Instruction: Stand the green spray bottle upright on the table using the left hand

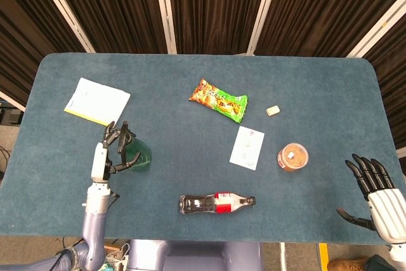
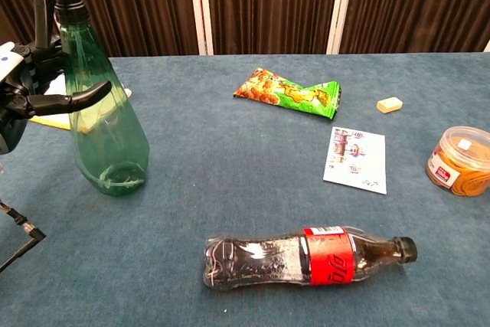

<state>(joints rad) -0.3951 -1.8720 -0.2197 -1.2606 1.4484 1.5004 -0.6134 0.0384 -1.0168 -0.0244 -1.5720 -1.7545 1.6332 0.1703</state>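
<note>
The green spray bottle [image 2: 106,124] stands nearly upright on the blue table [image 2: 230,189] at the left, its base on the cloth and its black sprayer head on top. My left hand [image 2: 34,91] holds it from the left side, with the thumb across the front of the body. From the head view I see the bottle [image 1: 138,155] from above, and the left hand [image 1: 109,155] wraps around it. My right hand [image 1: 374,188] hovers open off the table's front right corner, holding nothing.
A cola bottle [image 2: 306,258] lies on its side near the front middle. A snack bag [image 2: 291,91], a white card [image 2: 356,158], an orange-lidded jar [image 2: 459,160] and a small eraser [image 2: 390,104] lie to the right. A notepad [image 1: 96,100] lies behind the spray bottle.
</note>
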